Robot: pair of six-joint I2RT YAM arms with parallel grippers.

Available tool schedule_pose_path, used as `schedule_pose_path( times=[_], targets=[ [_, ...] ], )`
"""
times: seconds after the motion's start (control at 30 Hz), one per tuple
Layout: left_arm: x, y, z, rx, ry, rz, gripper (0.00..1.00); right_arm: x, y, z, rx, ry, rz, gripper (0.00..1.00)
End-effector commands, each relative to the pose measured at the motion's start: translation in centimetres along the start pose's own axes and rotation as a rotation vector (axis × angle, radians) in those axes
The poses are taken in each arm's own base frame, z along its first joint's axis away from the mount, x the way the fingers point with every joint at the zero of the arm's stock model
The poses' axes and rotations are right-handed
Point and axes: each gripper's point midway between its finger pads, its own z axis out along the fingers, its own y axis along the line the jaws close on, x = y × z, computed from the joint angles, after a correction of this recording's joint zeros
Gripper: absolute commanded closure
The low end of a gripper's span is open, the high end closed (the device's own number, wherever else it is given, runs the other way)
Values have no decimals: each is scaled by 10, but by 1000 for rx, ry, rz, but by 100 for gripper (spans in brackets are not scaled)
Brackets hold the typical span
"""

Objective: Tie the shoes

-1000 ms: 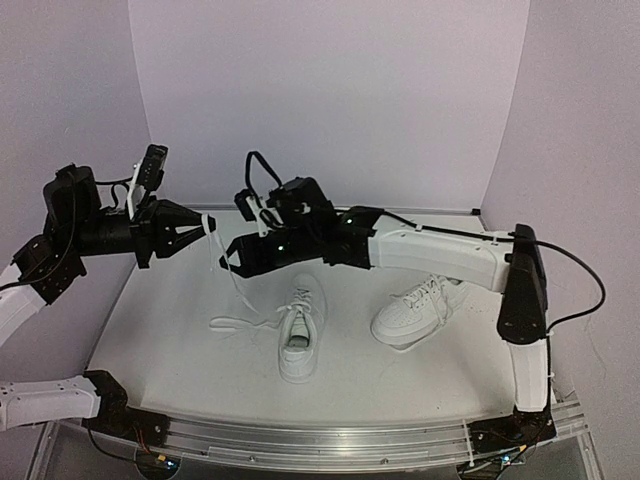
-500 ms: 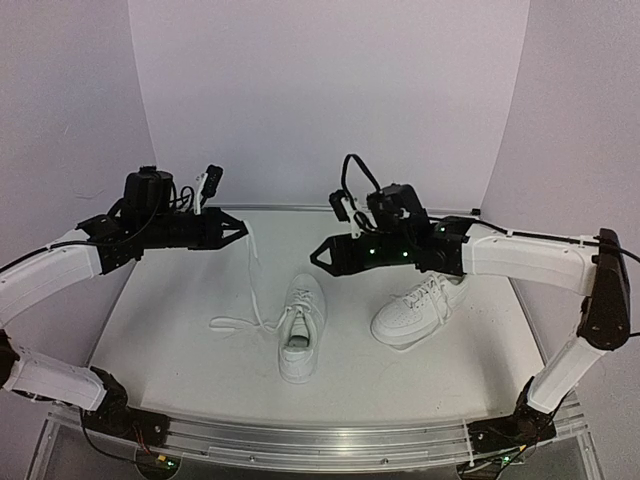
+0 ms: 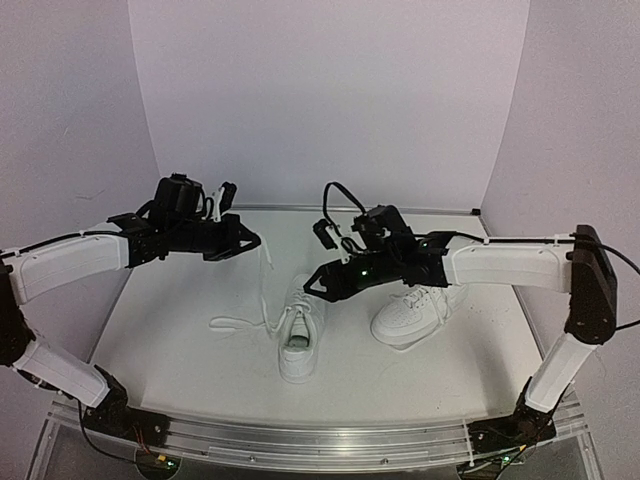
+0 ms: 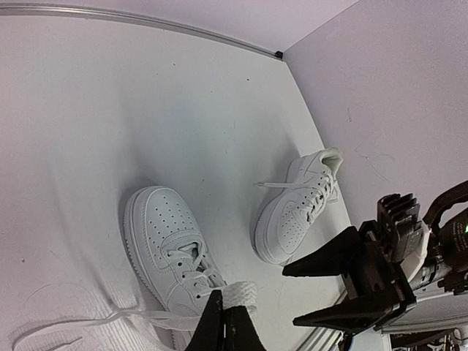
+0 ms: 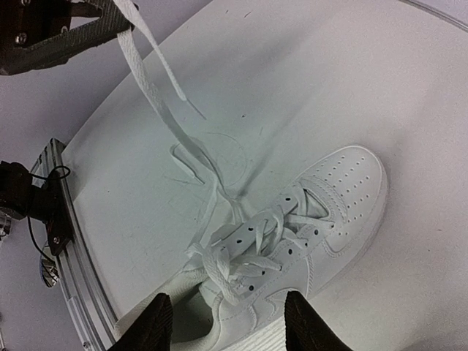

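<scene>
- The centre shoe (image 3: 299, 335) stands upright in the middle of the bench (image 3: 170, 360). Its long axis runs near to far, toe toward the far side and heel toward the near edge.
- The second shoe (image 3: 418, 306) sits just to its right, not touching it. It lies on a diagonal, toe toward the near left and heel toward the far right.
- The left end effector (image 3: 252, 241) is clamped on a lace (image 3: 265, 285) that rises to it from the centre shoe.
- The other lace (image 3: 232, 322) lies looped on the bench, left of that shoe.
- The right end effector (image 3: 312, 284) hovers over the centre shoe's toe, jaws partly spread and holding nothing.
</scene>
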Motion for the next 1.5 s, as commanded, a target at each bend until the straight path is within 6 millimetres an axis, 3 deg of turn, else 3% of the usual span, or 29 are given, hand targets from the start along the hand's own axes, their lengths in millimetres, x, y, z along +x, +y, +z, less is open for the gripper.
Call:
schedule_pose_path(
  times=[0.0,0.3,0.57,0.73,0.87,1.0,1.2,1.27,1.47],
  targets=[
    [-5,-7,10,28,-13,21,100,-11,16,16,-90,-2,-45,51],
    [9,-9,25,62,32,58,100,-2,25,29,-164,46,-55,54],
    [23,-20,36,109,77,90,100,2,26,34,-181,74,-62,68],
    [29,-24,40,116,96,105,100,7,23,35,-165,91,-70,65],
    [31,-23,41,115,100,112,100,11,23,37,-174,114,-75,70],
    [34,-22,43,115,111,121,100,15,16,40,-139,127,-82,63],
    [42,-20,48,123,144,134,100,22,15,43,-142,153,-90,66],
    [44,-22,49,130,149,142,100,24,13,43,-140,160,-93,69],
    [56,-25,51,157,182,206,100,20,17,37,-145,149,-105,97]
  ],
)
